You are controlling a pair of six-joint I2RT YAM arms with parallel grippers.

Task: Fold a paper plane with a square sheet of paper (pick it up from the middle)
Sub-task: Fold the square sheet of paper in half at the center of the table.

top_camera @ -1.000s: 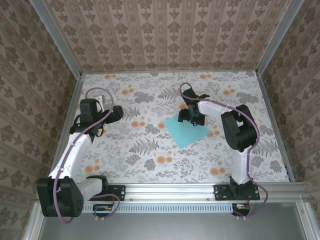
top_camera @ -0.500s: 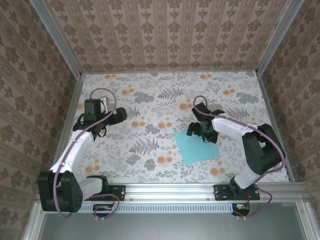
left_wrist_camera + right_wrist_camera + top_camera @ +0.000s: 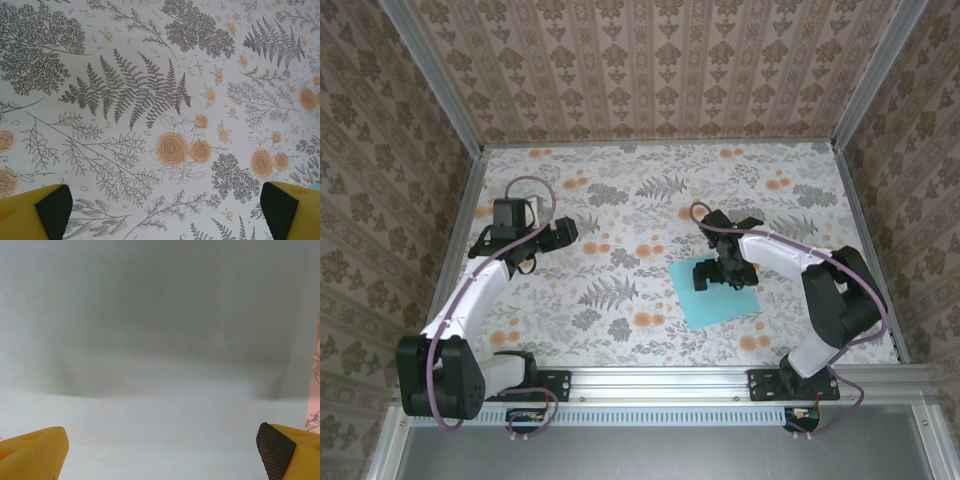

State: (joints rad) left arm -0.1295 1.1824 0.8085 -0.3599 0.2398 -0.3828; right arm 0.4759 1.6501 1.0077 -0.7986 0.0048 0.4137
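Sheet (image 3: pixel 716 309) on table (image 3: pixel 620 190) — right tool (image 3: pixel 712 278) above

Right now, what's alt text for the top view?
The open right gripper is over the far half of a flat blue sheet on the floral table. The open left gripper hangs over the table's left side.
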